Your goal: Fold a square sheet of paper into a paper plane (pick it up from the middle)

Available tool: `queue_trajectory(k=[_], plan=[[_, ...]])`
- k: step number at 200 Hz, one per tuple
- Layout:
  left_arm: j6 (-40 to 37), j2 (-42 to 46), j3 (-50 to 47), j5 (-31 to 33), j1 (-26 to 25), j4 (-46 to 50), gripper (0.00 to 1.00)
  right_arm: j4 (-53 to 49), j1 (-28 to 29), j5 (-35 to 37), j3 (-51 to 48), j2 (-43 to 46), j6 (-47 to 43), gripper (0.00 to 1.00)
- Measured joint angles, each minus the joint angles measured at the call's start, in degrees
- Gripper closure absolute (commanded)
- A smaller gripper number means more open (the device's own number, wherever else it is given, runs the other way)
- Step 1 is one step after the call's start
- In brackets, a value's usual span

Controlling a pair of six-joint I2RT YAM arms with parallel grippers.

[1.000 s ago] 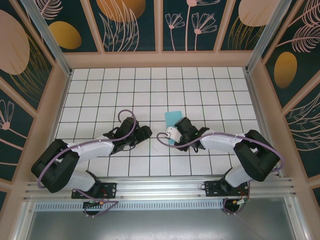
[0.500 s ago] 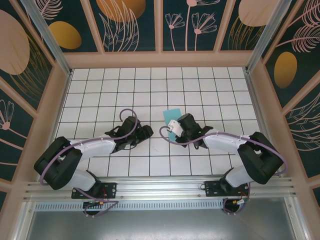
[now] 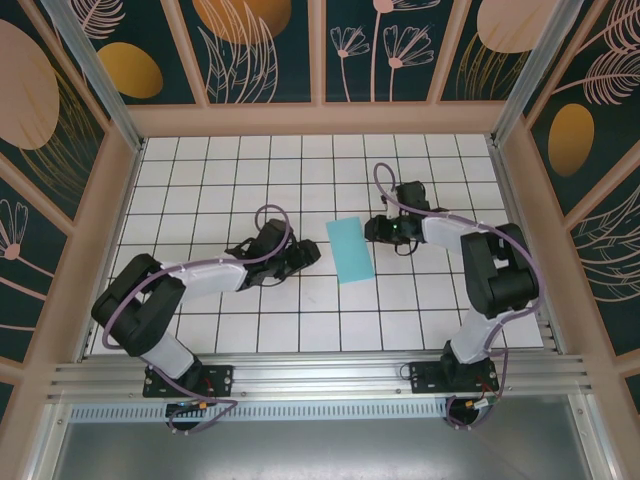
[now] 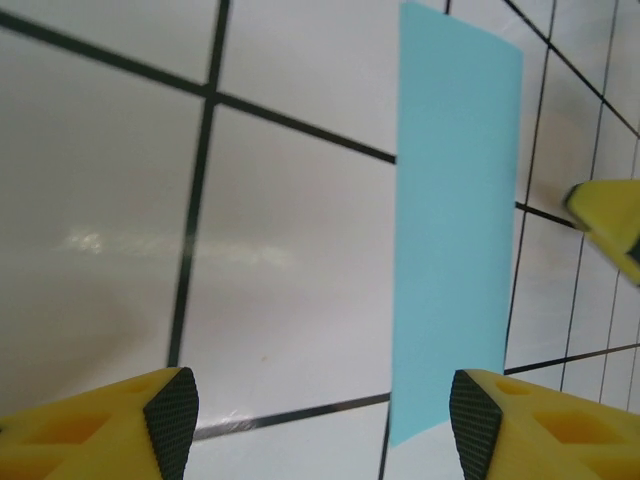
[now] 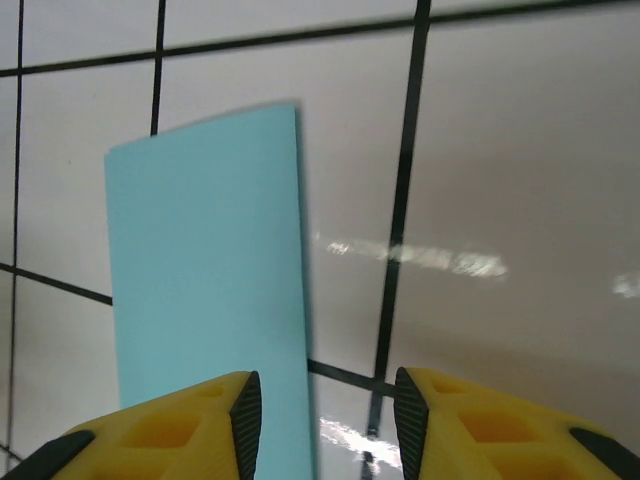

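The white gridded table (image 3: 200, 180) takes up most of the booth, and both arms are stretched out over it: the left arm (image 3: 200, 275) reaches in from its side and the right arm (image 3: 470, 245) bends round from the other. Between them lies the sheet of paper (image 3: 350, 250), flat on the tiles near the middle. It is light turquoise and shaped as a long narrow strip rather than a square, so to my eye it is already folded in half lengthwise.

The left gripper (image 3: 308, 254) sits just beside the strip's left edge, jaws spread wide with nothing in them. The right gripper (image 3: 374, 231) is just beside the upper right edge, jaws parted too. Its own camera shows the paper's right edge and bare tile between them, but it grips nothing.

I'd judge the centre crease is made and the nose folds come next. That calls for one gripper to pin the strip down while the other works a fingertip under a top corner — thin paper lying flat gives little to catch — and turns it in toward the crease without dragging the whole sheet across the slick tiles.
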State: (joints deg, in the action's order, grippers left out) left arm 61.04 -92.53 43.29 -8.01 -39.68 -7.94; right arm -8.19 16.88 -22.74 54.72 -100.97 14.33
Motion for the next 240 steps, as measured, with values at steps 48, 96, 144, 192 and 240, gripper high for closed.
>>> queue_trajectory(k=[48,96,144,192,240], plan=[[-0.9,-5.7,6.8,-1.7,0.0,-0.9,0.3,0.9,-0.7,-9.0,0.1,-3.2,6.2,0.68],[-1.0,-8.4,8.2,-2.5,0.0,-1.0,0.3,3.4,0.9,-15.0,-3.9,-2.9,8.6,0.74],[-1.0,-8.5,8.2,-2.7,0.0,-1.0,0.3,4.3,3.8,-19.7,-6.8,0.9,9.2,0.72],[-1.0,-8.5,8.2,-3.9,0.0,-1.2,0.31,3.1,2.7,-13.9,-6.3,6.0,8.9,0.72],[-0.8,-10.0,8.2,-5.7,0.0,-2.1,0.32,2.8,1.4,-10.2,-6.4,3.4,9.2,0.73]])
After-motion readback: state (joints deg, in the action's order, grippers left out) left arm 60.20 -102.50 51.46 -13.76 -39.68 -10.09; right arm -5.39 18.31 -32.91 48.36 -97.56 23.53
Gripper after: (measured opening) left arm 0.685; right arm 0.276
